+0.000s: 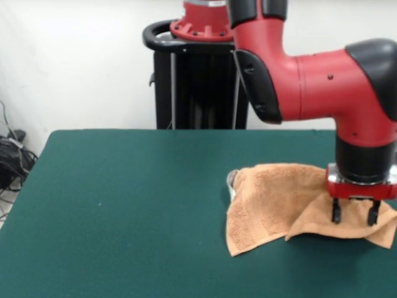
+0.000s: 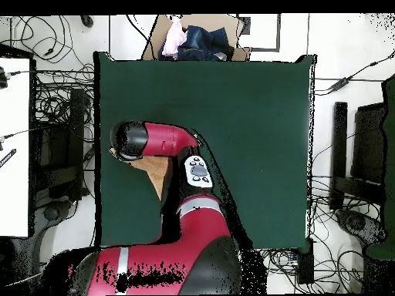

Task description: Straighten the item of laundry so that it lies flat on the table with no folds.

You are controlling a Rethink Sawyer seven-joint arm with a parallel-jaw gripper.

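Currently: gripper positioned at the folded towel flap, ahead of the grasp.

Gripper (image 1: 354, 213) is released, its two fingers spread and pointing down against the raised fold of the towel (image 1: 279, 197), nothing clamped. Towel lies rumpled and doubled over on the counter (image 1: 124, 205), below the arm (image 2: 166, 140) in the overhead view. Judged next move: clench on the flap edge, then draw it outward to unfold.
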